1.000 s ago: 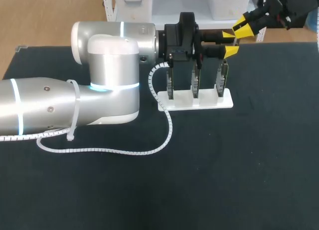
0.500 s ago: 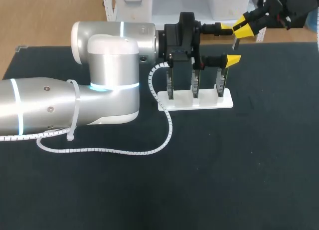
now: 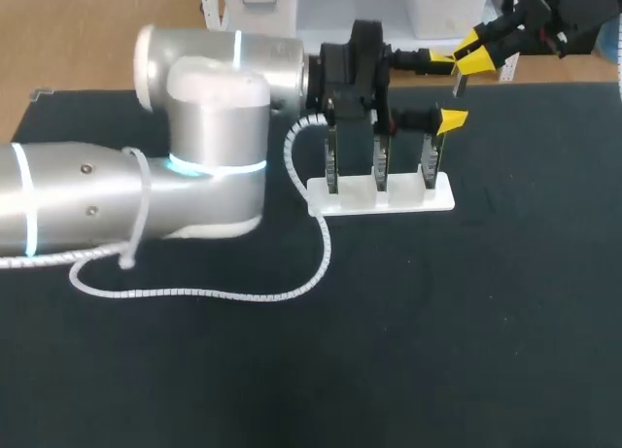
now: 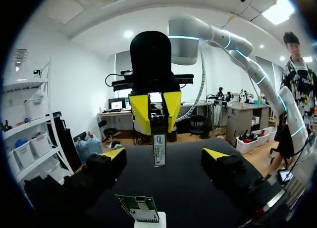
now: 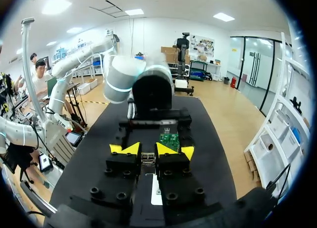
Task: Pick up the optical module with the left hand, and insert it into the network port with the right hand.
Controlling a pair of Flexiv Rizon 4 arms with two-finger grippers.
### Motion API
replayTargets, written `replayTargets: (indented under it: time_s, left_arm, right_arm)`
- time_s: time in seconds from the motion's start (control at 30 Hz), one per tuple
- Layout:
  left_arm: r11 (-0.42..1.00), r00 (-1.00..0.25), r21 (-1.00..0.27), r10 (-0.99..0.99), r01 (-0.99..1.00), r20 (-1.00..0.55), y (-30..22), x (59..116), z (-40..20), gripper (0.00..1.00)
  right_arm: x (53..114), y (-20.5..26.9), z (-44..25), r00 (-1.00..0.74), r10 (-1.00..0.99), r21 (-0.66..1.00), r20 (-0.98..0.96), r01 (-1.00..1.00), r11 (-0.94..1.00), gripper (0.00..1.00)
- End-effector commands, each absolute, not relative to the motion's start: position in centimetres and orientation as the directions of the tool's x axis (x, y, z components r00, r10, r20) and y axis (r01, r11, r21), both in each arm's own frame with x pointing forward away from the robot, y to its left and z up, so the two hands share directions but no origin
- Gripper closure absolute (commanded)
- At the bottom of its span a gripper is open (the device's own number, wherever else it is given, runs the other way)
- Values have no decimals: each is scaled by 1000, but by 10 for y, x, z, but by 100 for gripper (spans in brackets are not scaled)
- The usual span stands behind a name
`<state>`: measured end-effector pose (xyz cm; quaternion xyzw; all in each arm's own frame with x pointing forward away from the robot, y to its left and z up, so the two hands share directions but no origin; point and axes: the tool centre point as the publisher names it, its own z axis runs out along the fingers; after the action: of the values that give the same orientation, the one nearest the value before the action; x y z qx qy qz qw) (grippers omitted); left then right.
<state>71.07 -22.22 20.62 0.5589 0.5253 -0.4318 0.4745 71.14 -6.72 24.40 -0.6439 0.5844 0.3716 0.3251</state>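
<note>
Black matte surface (image 3: 437, 351): I'm seeing a white rack (image 3: 381, 197) sitting near its far edge, carrying three upright boards (image 3: 432, 161). Right hand (image 5: 147, 150) is clamping the optical module (image 4: 159, 150), a slim metal bar hanging upright by the far edge. Left hand (image 4: 164, 156) is standing wide apart either side of it, not touching. Only the left wrist view is showing the module's printed face. Only the head view is showing the white spiral-wrapped cable (image 3: 243, 294) lying across the surface.

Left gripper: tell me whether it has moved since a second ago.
Yes. The left gripper has opened. Its fingers stood close together beyond the white stand and are now spread apart, the nearer tip shifted toward the stand's rightmost board.
</note>
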Motion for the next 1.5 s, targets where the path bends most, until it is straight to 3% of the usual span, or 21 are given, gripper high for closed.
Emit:
replayTargets:
  time_s: [0.03, 0.47, 0.7, 0.97, 1.5]
  left_arm:
    - [1, -1, -1, 418, 1000, -908, -203, 696, 226, 0]
    - [134, -53, 27, 556, 991, -829, -167, 672, 210, 0]
    - [127, -6, 82, 576, 989, -818, -152, 683, 206, 0]
    - [111, -16, 63, 592, 992, -806, -136, 704, 203, 0]
    - [80, 3, 66, 617, 995, -787, -142, 729, 217, 0]
  right_arm:
    - [712, -67, 244, 41, -510, 16, -859, -994, -107, 100]
    - [712, -67, 244, 41, -510, 16, -859, -994, -107, 100]
    - [712, -67, 244, 41, -510, 16, -859, -994, -107, 100]
    - [712, -67, 244, 41, -510, 16, -859, -994, -107, 100]
    - [712, -67, 244, 41, -510, 16, -859, -994, -107, 100]
